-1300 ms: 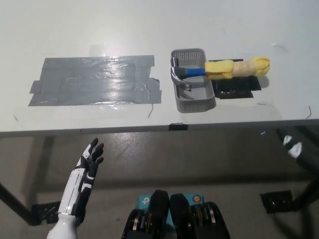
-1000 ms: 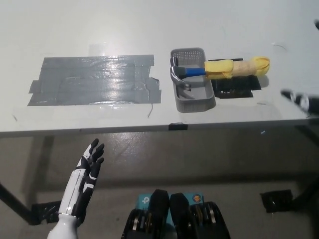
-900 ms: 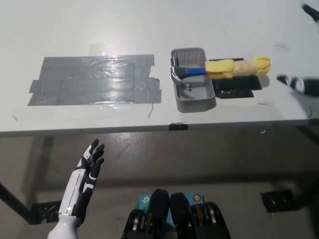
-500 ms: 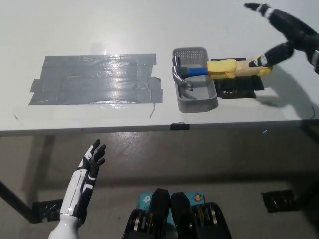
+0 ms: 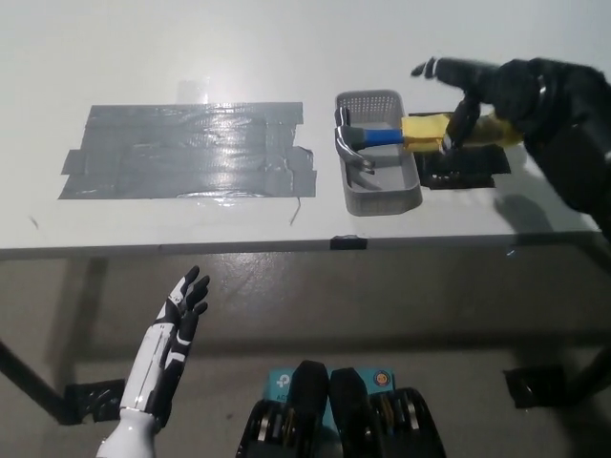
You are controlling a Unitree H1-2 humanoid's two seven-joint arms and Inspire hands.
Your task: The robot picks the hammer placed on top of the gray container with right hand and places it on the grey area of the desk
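The hammer lies across the gray container, its steel head inside the basket and its blue and yellow handle sticking out to the right. My black right hand is open and hovers over the yellow end of the handle, fingers spread, one fingertip close to the grip. The far end of the handle is hidden behind this hand. The grey taped area covers part of the desk's left half. My white left hand rests open below the desk's front edge at lower left.
A black patch lies on the desk under the handle, right of the container. The white desk's front edge runs across the middle of the picture, with floor and desk legs below.
My right hand came in from the right edge, sank over the desk and moved left to above the hammer's handle. The camera shifted slightly. The left hand stayed put.
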